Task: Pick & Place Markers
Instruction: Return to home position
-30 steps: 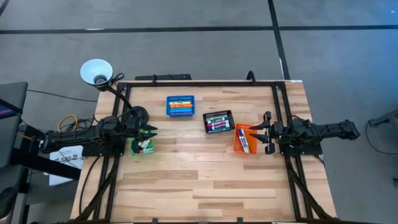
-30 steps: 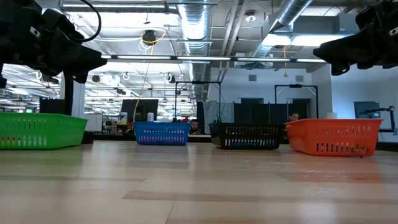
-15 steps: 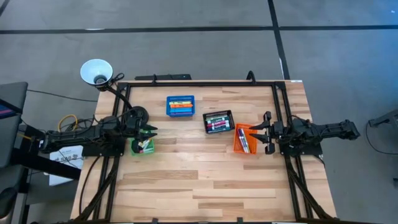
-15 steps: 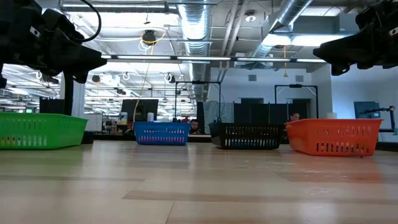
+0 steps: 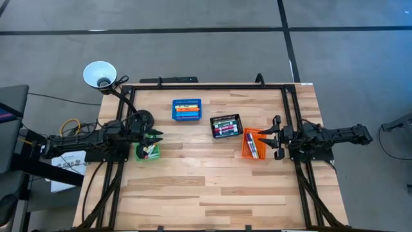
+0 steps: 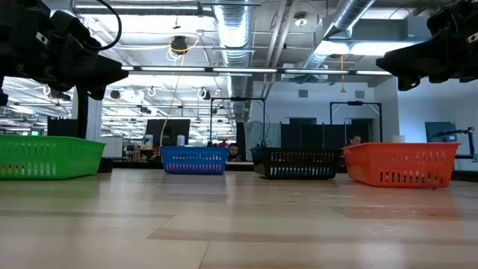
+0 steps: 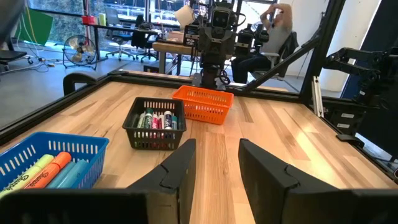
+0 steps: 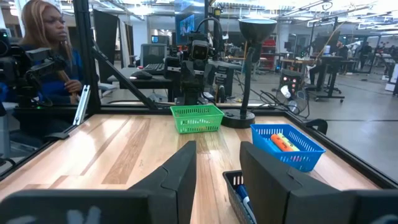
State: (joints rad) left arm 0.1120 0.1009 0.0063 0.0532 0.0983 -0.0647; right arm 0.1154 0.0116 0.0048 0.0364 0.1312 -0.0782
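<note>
Nothing has shifted since a second ago: both arms and all baskets sit exactly as they did. Four small baskets stand on the wooden table [image 5: 212, 187], the black and orange ones almost touching, the others apart: one green basket [image 5: 147, 152] at the left edge, one blue basket [image 5: 187, 109] towards the far side, one black basket [image 5: 226, 126] near the middle, and one orange basket [image 5: 252, 143] at the right.

All the markers [image 7: 155, 120] lie inside these baskets. The blue one shows a yellow, an orange and some blue barrels; the black one holds a packed bunch with pink, green and black ends, too many to count surely. Writing runs along the yellow barrel but is too small to read.

The left gripper [image 7: 216, 155] hangs over the green basket, its two fingers parted by a narrow gap with nothing between them. The right gripper [image 8: 217, 155] hangs beside the orange basket, likewise narrowly parted and empty.

One desk lamp [image 5: 100, 74] with a white shade stands at the far left corner. At least two seated people show beyond the table's edge.
</note>
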